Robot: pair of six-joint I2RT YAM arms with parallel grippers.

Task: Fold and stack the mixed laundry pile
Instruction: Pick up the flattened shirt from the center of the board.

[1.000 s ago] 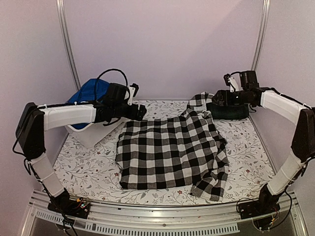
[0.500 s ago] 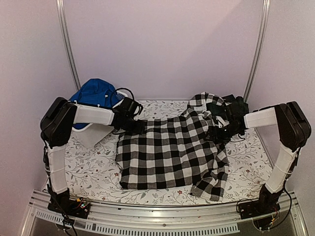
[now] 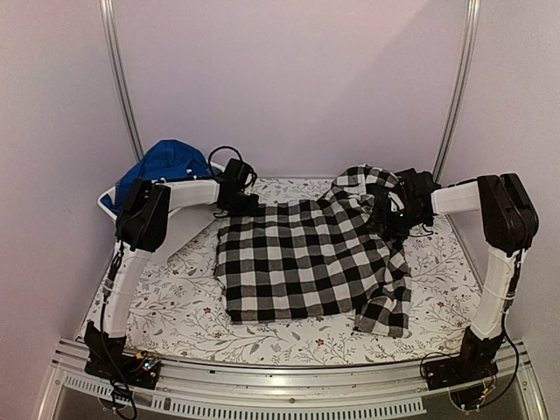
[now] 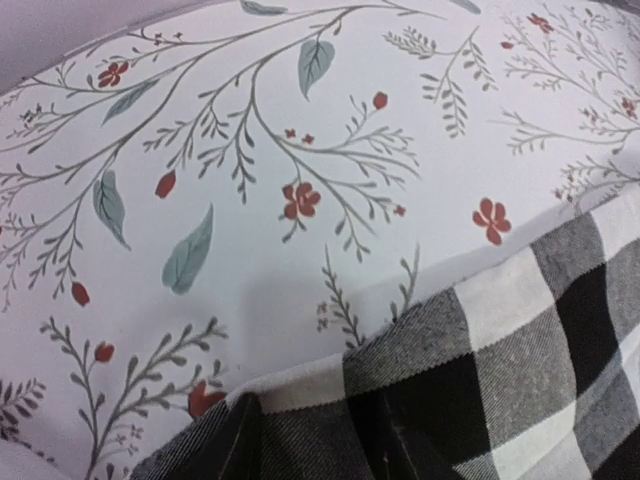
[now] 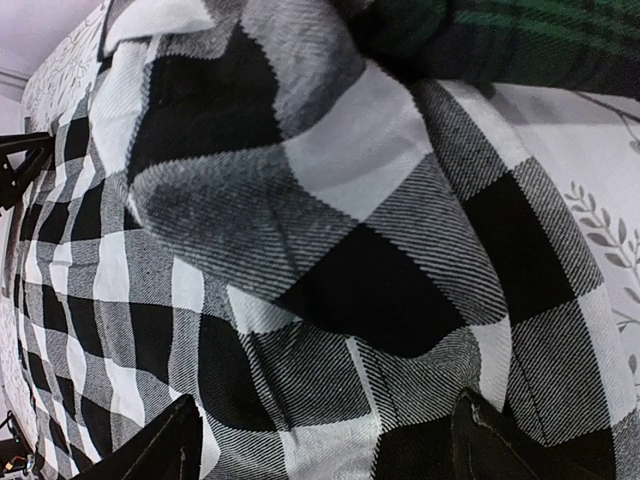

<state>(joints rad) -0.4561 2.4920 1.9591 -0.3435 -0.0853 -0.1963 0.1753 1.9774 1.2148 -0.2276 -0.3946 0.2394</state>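
Note:
The black-and-white checked shirt (image 3: pixel 306 262) lies spread flat across the middle of the floral table cover (image 3: pixel 166 297). My left gripper (image 3: pixel 243 206) is down at its far left corner. In the left wrist view the shirt's edge (image 4: pixel 520 370) bunches into creases at the bottom and my fingers are hidden. My right gripper (image 3: pixel 389 217) (image 5: pixel 330 445) stands open on the shirt's rumpled far right part (image 5: pixel 300 200), fingertips (image 5: pixel 185 440) wide apart on the cloth. A dark green tartan garment (image 5: pixel 530 40) lies just beyond. A bright blue garment (image 3: pixel 166 162) is heaped at the back left.
A white tub (image 3: pixel 107 199) under the blue garment stands at the back left, beside the left arm. Metal posts (image 3: pixel 118 79) rise at both back corners against the walls. An aluminium rail (image 3: pixel 280 385) runs along the near edge.
Both arms swung in and down onto the shirt's far corners. Over the last half second the shirt slid away from the near edge and its left side drew in.

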